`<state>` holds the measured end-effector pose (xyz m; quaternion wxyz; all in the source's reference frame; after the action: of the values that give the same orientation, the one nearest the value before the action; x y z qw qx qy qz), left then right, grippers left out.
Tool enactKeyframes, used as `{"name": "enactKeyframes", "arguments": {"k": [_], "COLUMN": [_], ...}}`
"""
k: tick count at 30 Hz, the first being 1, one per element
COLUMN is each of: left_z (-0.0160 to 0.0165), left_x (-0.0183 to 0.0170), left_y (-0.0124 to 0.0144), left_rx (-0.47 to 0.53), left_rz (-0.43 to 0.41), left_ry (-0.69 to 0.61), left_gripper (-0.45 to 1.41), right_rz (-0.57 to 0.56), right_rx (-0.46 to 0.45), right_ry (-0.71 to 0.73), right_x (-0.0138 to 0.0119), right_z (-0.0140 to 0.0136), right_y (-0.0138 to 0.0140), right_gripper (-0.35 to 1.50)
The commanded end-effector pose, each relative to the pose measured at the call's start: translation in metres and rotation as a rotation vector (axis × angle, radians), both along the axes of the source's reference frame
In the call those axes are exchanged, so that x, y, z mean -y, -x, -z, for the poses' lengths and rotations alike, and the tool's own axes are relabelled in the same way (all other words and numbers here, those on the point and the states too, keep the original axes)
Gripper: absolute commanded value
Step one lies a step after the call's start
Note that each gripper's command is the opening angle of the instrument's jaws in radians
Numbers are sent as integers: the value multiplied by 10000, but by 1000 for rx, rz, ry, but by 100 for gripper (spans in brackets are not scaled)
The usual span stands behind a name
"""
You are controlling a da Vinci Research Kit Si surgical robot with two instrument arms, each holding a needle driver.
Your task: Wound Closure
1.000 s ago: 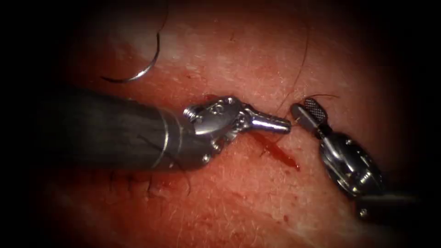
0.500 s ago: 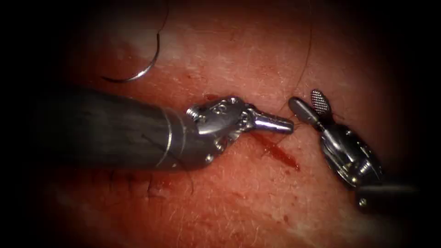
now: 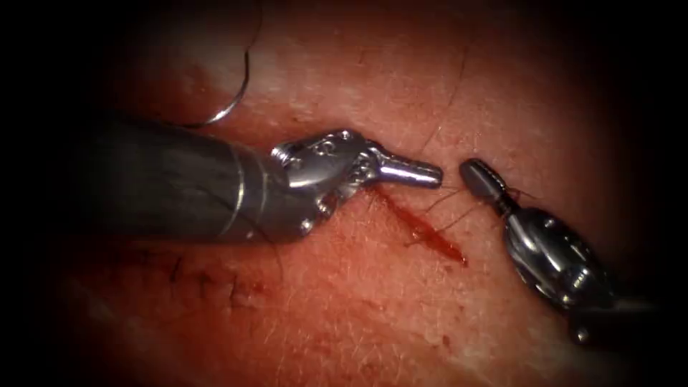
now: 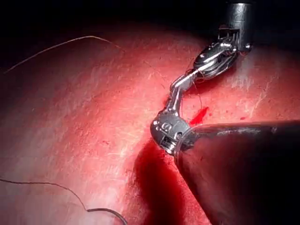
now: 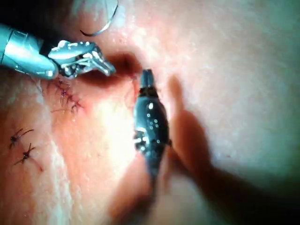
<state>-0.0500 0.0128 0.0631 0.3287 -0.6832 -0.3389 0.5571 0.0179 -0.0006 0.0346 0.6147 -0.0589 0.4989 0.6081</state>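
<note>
1. Needle [image 3: 233, 97] lies loose on the tissue [image 3: 373, 315], well to the left of the cut [image 3: 423, 229] and up beyond the left tool's shaft; neither tool holds it, it is not driven into the tissue, and its lower curve is hidden behind the shaft.
2. Left tool [image 3: 426, 174] reaches in nearly level from the left, wrist bent a little so its tip points right, hovering just above the upper end of the cut. Its jaws are pressed together; whether a strand is pinched between them is hard to tell, so I count them as holding nothing.
3. Cut runs as a short red slit, slanting down to the right from under the left tool's tip, with red fluid [image 3: 437, 240] along it.
4. Thread [image 3: 448, 204] shows as fine dark strands crossing the cut between the two tips.
5. Right tool [image 3: 474, 174] comes up from the lower right of the cut, tip aimed at the left tool's tip with a small gap between. Its jaws are closed, seemingly on the thread.
</note>
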Motion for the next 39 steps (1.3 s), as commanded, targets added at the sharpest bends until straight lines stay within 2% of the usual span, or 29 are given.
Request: {"name": "enactKeyframes", "arguments": {"k": [1,2,7,14,15,30,36,39], "left_z": [-6,-6,-17,-53,-58,-72,-76,-78], "left_x": [5,-10,-37,-88,-109,-187,-217,-221], "left_y": [5,-1,-6,14,22,53,58,59], "left_rx": [1,-21,-63,-116,-125,-149,-160,-160], "left_rz": [3,12,8,20,32,63,80,81], "left_ry": [-4,-3,-3,4,-3,29,37,38], "left_gripper": [-45,-45,-45,-45,-45,-45,-45,-45], "right_rz": [6,15,40,121,140,156,160,163], "right_rx": [1,20,51,148,174,235,239,243], "right_ry": [0,17,50,77,77,28,24,28], "right_x": [9,11,20,40,46,83,99,102], "right_z": [-1,4,11,7,6,-6,-1,1], "right_y": [-7,-11,-30,-69,-73,-75,-77,-77], "right_gripper": [-35,-35,-35,-35,-35,-35,-35,-35]}}
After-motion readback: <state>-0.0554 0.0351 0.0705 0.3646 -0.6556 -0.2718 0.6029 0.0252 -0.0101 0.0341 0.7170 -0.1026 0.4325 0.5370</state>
